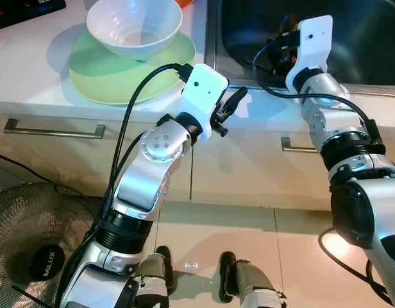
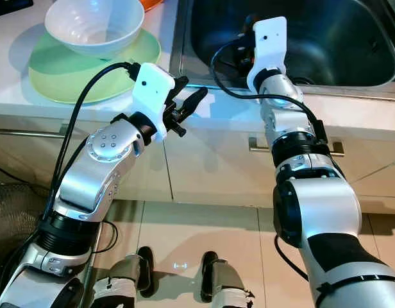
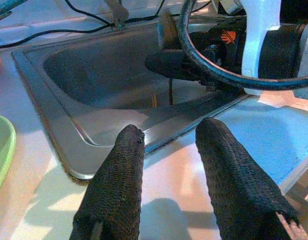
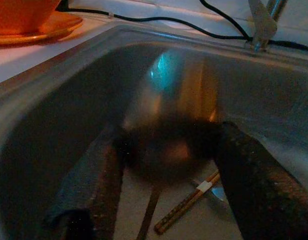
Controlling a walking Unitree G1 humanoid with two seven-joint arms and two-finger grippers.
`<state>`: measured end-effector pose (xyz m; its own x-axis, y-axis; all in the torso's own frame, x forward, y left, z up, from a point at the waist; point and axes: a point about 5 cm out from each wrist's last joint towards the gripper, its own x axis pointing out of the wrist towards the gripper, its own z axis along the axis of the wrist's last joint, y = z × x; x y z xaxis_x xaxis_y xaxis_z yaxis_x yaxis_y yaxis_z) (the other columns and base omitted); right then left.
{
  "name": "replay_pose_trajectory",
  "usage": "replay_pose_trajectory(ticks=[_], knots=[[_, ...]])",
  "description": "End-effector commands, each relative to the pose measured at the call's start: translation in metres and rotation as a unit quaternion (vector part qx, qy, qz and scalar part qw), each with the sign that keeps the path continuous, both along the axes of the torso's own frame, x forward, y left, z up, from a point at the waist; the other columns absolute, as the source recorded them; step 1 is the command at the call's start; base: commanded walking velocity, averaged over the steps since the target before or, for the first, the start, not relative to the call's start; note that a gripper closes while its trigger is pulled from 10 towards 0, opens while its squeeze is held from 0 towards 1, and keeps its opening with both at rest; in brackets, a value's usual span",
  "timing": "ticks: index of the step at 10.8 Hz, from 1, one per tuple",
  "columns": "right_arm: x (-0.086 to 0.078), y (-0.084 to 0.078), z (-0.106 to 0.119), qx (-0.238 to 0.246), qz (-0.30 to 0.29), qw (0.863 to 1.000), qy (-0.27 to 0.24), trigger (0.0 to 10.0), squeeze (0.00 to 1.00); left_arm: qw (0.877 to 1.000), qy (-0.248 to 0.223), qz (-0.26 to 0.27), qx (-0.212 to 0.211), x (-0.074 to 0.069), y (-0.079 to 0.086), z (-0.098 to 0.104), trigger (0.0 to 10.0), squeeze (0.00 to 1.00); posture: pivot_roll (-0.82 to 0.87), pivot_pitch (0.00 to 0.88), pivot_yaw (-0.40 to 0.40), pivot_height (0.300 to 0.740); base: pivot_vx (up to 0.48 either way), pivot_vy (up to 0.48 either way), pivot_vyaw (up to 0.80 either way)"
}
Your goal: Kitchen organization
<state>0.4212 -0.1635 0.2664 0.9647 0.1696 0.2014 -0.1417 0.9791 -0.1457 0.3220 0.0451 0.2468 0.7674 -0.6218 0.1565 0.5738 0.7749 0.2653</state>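
The right gripper hung inside the sink, fingers closed on a shiny metal object; its wrist view revealed chopsticks on the sink floor just beyond them. The left gripper, parted and empty, hovered over the worktop edge, with the white bowl on a green plate off to its outer side.

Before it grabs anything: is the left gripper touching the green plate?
Apart. In the left eye view the left gripper hangs over the counter edge beside the sink, with bare countertop between it and the green plate.

A white counter carries a green plate beside the steel sink.
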Motion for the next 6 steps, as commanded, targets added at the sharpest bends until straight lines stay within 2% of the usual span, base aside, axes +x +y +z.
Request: replay_pose_trajectory(ticks=[1, 4, 5, 6], knots=[[0.001, 0.001, -0.004, 0.018, 0.005, 1.000, 0.015, 10.0, 1.00, 1.000, -0.003, -0.008, 0.003, -0.001, -0.005, 0.001, 10.0, 0.00, 0.17, 0.277, -0.043, 0.740, 0.000, 0.000, 0.00], [0.001, 0.000, 0.002, 0.025, 0.006, 1.000, 0.007, 10.0, 1.00, 1.000, -0.004, -0.007, 0.001, -0.001, -0.004, 0.002, 10.0, 0.00, 0.17, 0.278, -0.044, 0.740, 0.000, 0.000, 0.00], [-0.001, 0.002, 0.009, 0.043, 0.021, 0.999, -0.015, 10.0, 0.00, 1.000, -0.008, -0.006, -0.002, -0.001, -0.004, 0.003, 10.0, 0.00, 0.17, 0.280, -0.041, 0.740, 0.000, 0.000, 0.00], [-0.003, 0.006, 0.018, 0.074, 0.039, 0.995, -0.046, 10.0, 0.00, 1.000, -0.016, -0.004, -0.009, -0.002, -0.004, 0.006, 10.0, 0.00, 0.17, 0.279, -0.041, 0.740, 0.000, 0.000, 0.00]])
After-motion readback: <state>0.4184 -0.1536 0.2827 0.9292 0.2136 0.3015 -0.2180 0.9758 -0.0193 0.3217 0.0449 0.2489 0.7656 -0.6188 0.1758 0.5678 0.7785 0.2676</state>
